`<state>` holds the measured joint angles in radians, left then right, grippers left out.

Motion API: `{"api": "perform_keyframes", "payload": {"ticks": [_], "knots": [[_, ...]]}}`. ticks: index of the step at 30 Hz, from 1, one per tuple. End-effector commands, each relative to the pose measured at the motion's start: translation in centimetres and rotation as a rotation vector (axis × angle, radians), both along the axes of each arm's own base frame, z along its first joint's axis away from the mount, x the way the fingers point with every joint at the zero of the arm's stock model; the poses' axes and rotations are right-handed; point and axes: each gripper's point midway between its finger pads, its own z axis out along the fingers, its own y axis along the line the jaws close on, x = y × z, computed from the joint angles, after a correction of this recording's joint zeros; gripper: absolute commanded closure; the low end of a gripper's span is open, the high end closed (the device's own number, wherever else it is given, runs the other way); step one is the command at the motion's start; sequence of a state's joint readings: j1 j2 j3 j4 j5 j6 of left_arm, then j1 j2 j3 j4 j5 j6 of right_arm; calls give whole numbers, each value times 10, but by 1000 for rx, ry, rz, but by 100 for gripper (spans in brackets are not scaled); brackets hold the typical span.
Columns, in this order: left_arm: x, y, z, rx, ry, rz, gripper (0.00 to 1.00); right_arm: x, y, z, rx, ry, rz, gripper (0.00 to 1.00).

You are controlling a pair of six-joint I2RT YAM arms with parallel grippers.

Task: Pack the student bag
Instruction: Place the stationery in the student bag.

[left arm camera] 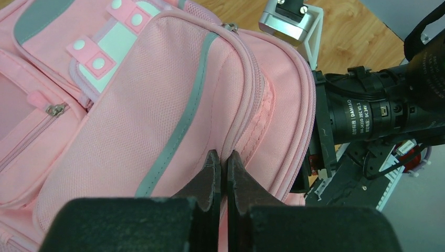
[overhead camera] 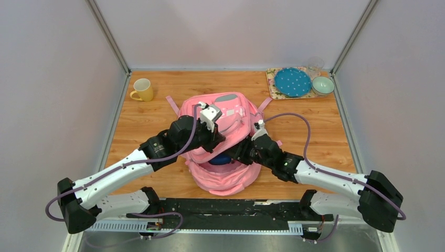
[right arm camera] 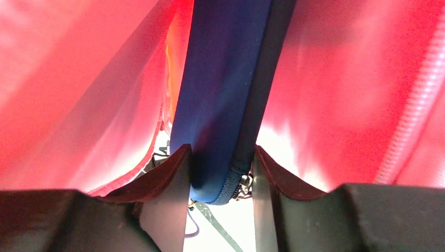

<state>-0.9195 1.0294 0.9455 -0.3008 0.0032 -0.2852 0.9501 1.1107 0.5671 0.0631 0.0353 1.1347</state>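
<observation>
Top view: bright, even light from above; only soft, faint shadows around the student bag (overhead camera: 225, 181); all sharp; the walls lean out at the sides
Left wrist view: bright; the pink cloth is sharp and its weave shows; the left gripper (left arm camera: 221, 157), very close, looks soft and grainy
Right wrist view: bright; light glows red through the cloth; white glare at the bottom; the blue pouch (right arm camera: 220, 94) looks a bit blurry

Pink backpack (overhead camera: 225, 181): we count one
Navy pouch (right arm camera: 220, 79): we count one
Yellow mug (overhead camera: 142, 90): one
Dotted plate (overhead camera: 292, 82): one
Bowl (overhead camera: 322, 85): one
Tray (overhead camera: 272, 83): one
</observation>
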Motion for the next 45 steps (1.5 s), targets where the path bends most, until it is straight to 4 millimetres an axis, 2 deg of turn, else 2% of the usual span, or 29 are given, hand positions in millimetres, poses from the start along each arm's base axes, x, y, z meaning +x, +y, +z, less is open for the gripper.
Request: {"api": "perform_keyframes", "payload": {"ticks": [1, 2, 3, 8, 9, 11, 13, 14, 15, 17, 18, 19, 21, 22, 23, 24, 25, 26, 32, 34, 35, 37, 38, 40, 41, 43, 44, 45], "knots": [[16, 2, 30, -86, -76, 67, 100, 6, 10, 19, 41, -62, -14, 67], [16, 2, 30, -90, -75, 67, 100, 7, 13, 20, 47, -66, -11, 73], [15, 1, 31, -96, -73, 62, 100, 10, 17, 24, 63, -72, -15, 83], [12, -3, 34, -119, -61, 45, 100, 45, 23, 36, 57, -149, -144, 92], [11, -4, 33, -123, -56, 39, 100, 52, 24, 48, 98, -182, -169, 93], [11, -4, 33, -124, -52, 39, 100, 63, 22, 61, 147, -217, -233, 93], [11, -2, 30, -117, -52, 46, 100, 70, 18, 62, 150, -225, -285, 88], [12, -1, 29, -114, -53, 55, 100, 71, 17, 61, 144, -226, -287, 84], [14, 3, 26, -104, -57, 72, 100, 71, 15, 60, 137, -225, -287, 70], [15, 7, 23, -93, -64, 88, 100, 63, 14, 52, 103, -212, -255, 57], [17, 10, 20, -87, -67, 104, 100, 59, 10, 44, 86, -205, -241, 47], [18, 11, 18, -82, -65, 111, 100, 53, 6, 51, 97, -208, -229, 44], [20, 15, 13, -82, -61, 135, 100, 41, -7, 38, 40, -201, -207, 33], [21, 16, 12, -84, -60, 141, 100, 36, -16, 50, 54, -217, -210, 31], [22, 17, 10, -83, -57, 148, 100, 31, -26, 36, -12, -196, -207, 30], [23, 18, 7, -84, -50, 156, 100, 27, -32, 37, -26, -200, -201, 30], [25, 18, 6, -84, -49, 160, 100, 21, -40, 47, -4, -218, -196, 30], [26, 18, 6, -87, -48, 164, 100, 15, -48, 37, -47, -197, -188, 30], [27, 11, -6, -80, -10, 147, 100, -11, -74, 48, -8, -208, -159, 31], [21, 5, -9, -83, 11, 109, 100, -15, -81, 49, -7, -200, -168, 32], [18, 2, -10, -85, 14, 81, 100, -18, -91, 35, -60, -158, -184, 32], [-5, -13, -14, -90, 55, -79, 93, -19, -108, 29, -83, -123, -249, 32], [-15, -13, -24, -53, 107, -120, 84, -24, -119, 15, -144, -92, -258, 31], [-33, -13, -26, -48, 156, -188, 64, -28, -133, 8, -166, -72, -292, 30], [-40, -4, -25, -41, 167, -184, 34, -32, -140, 0, -190, -49, -297, 30], [-43, 10, -29, -35, 154, -146, 24, -37, -147, -6, -184, -38, -303, 30], [-46, 23, -19, -52, 121, -113, 23, -39, -148, -8, -177, -32, -302, 30], [-38, 37, -21, -35, 91, -36, 23, -41, -150, -13, -175, -28, -301, 30]]}}
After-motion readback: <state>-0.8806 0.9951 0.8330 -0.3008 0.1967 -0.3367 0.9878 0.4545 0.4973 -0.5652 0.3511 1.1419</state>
